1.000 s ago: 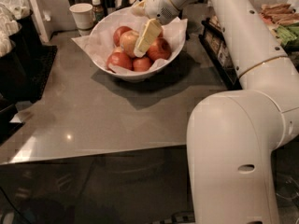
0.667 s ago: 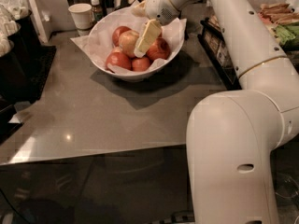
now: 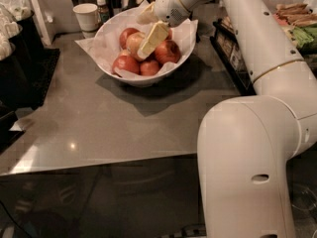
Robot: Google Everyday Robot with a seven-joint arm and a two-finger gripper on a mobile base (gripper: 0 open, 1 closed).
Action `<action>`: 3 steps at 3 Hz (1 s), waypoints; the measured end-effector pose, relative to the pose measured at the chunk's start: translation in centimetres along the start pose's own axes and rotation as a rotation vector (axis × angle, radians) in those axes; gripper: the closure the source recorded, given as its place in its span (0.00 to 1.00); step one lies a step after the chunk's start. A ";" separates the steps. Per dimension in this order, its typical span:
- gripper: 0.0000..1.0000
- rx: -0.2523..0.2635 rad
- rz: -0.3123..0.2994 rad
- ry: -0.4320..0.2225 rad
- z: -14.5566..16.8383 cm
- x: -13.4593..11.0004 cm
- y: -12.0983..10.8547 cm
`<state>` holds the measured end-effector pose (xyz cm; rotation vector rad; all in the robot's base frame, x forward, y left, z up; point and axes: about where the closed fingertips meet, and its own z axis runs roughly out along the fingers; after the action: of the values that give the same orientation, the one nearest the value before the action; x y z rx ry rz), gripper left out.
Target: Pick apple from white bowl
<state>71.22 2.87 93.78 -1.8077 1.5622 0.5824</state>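
Tool [image 3: 151,38] is down inside the white bowl [image 3: 163,74], at the far end of the white arm [image 3: 257,43] that reaches in from the right. Its pale tip lies slantwise across the right side of the apple [image 3: 132,42]. It is wide open, and doesn't have hold of anything. The apple sits in the upper middle of the bowl on the crinkled paper lining [image 3: 106,41], packed against the red apples: one to its right [image 3: 168,51], one below left [image 3: 126,63], one below [image 3: 148,67], one behind it [image 3: 126,32]. Bowl sits toward the back of the grey worktop [image 3: 99,118]. Paper cup [image 3: 88,16] and a small bottle [image 3: 102,9] stand just behind the bowl on the left. Dark rack [image 3: 20,58] at the left edge.
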 end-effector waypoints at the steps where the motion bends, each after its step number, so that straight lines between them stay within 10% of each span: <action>1: 0.00 -0.011 0.000 -0.009 1.0 0.5 -0.3; 3: 0.00 -0.015 0.035 -0.017 1.5 1.8 -0.6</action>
<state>72.24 2.81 91.60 -1.7851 1.5844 0.6261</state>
